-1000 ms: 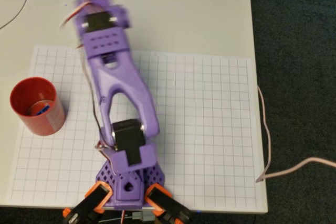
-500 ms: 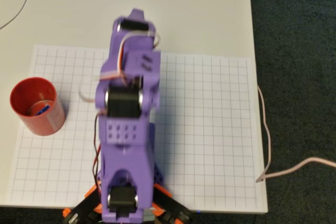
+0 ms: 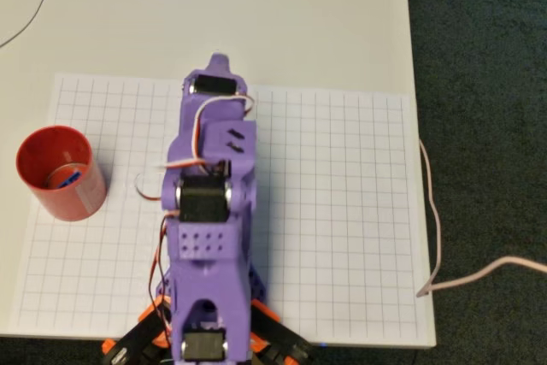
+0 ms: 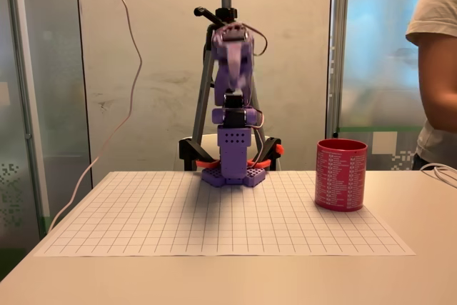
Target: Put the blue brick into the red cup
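The blue brick (image 3: 70,178) lies inside the red cup (image 3: 60,173), at the left edge of the grid sheet (image 3: 342,211) in the overhead view. The claw (image 3: 220,64) is folded above the arm's base, well apart to the right; I cannot tell if it is open.

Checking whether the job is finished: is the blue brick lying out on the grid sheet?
No. In the overhead view the blue brick sits inside the red cup, not on the grid sheet.
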Action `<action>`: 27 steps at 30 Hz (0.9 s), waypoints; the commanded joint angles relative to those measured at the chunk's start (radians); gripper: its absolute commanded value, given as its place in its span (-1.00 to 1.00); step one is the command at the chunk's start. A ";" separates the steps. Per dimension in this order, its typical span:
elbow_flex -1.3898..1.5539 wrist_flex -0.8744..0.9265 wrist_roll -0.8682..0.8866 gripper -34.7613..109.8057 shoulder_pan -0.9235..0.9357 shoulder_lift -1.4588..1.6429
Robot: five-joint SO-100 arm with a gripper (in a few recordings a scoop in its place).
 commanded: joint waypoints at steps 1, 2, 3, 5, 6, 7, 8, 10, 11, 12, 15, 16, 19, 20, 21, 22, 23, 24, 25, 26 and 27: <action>0.206 -0.080 0.017 -0.52 -0.028 0.005; 0.262 -0.089 0.017 -0.52 -0.029 0.005; 0.310 -0.091 0.020 -0.52 -0.029 0.005; 0.394 -0.087 0.021 -0.52 -0.031 0.005; 0.431 -0.087 0.023 -0.52 -0.031 0.005; 0.462 -0.087 0.020 -0.52 -0.031 0.005; 0.486 -0.087 0.020 -0.52 -0.031 0.005; 0.512 -0.074 0.011 -0.52 -0.031 0.005; 0.509 -0.057 0.012 -0.52 -0.029 0.005; 0.505 -0.044 0.008 -0.52 -0.029 0.005; 0.503 -0.040 -0.008 -0.52 -0.029 0.005; 0.503 -0.040 -0.012 -0.52 -0.029 0.005; 0.503 -0.040 -0.012 -0.52 -0.031 0.005; 0.503 -0.040 -0.012 -0.52 -0.031 0.005; 0.503 -0.040 -0.012 -0.52 -0.031 0.005; 0.503 -0.040 -0.011 -0.52 -0.031 0.005; 0.503 -0.040 -0.011 -0.52 -0.031 0.005; 0.503 -0.040 -0.011 -0.52 -0.031 0.005; 0.503 -0.040 -0.011 -0.52 -0.031 0.005; 0.503 -0.040 -0.011 -0.52 -0.031 0.005; 0.503 -0.040 -0.011 -0.52 -0.031 0.005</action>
